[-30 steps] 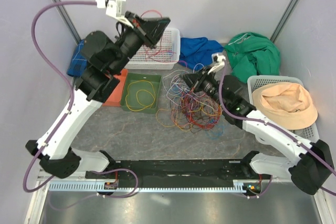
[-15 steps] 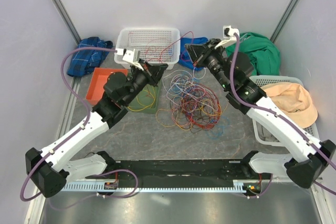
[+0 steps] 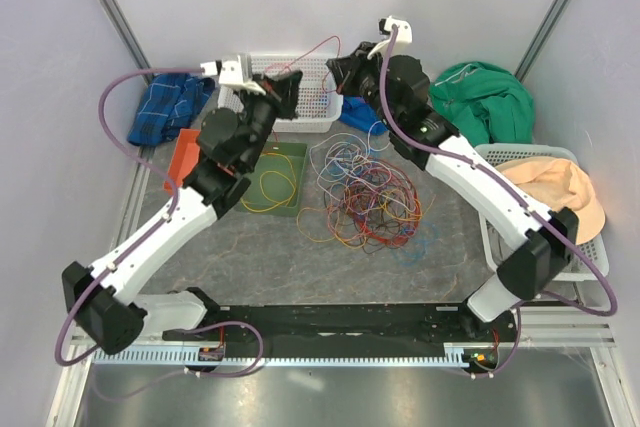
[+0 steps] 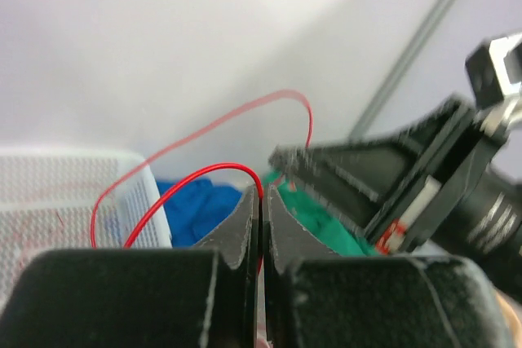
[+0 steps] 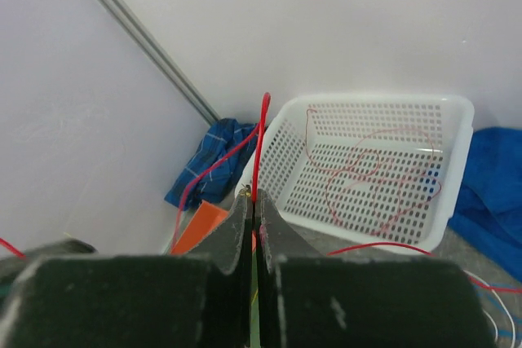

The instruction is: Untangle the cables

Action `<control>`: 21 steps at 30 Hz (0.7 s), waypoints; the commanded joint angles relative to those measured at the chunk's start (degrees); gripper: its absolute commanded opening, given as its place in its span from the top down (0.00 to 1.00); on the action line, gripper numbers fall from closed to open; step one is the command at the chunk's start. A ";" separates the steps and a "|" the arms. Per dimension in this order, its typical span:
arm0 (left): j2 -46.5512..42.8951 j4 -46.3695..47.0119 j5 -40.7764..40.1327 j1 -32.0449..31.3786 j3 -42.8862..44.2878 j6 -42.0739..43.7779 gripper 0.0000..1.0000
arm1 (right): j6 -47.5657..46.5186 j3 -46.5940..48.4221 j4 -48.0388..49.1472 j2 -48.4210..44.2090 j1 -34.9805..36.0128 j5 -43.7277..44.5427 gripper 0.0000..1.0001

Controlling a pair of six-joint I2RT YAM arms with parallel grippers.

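A tangle of thin cables (image 3: 365, 197) in red, orange, yellow, white and purple lies on the table's middle. One red cable (image 3: 318, 48) arcs in the air between my two grippers. My left gripper (image 3: 292, 85) is raised over the white basket and shut on that red cable (image 4: 200, 177). My right gripper (image 3: 338, 67) is raised close beside it and shut on the same red cable (image 5: 259, 148). The right gripper's black fingers (image 4: 367, 177) show in the left wrist view.
A white basket (image 3: 329, 115) at the back holds thin red wire (image 5: 367, 173). A green tray (image 3: 296, 150) with yellow wire and an orange tray (image 3: 183, 159) sit left of the pile. Blue cloths (image 3: 165, 107), green cloth (image 3: 485, 97), and a hat (image 3: 550, 192) in a right basket.
The right gripper rose, the left one went down, and the right one moved back toward the white basket and closer to the left one, drawing the red cable up off the pile.
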 commanded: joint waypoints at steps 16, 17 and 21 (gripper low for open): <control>41.46 20.15 8.98 20.26 26.41 -9.17 0.98 | 7.93 23.04 26.45 35.40 -9.32 -18.62 1.00; 42.62 20.59 9.16 21.05 27.64 -9.97 0.98 | 8.98 23.84 28.05 36.64 -9.42 -19.51 1.00; 46.23 21.22 8.46 21.85 28.35 -11.04 0.98 | 11.45 31.91 28.07 44.02 -9.42 -22.58 1.00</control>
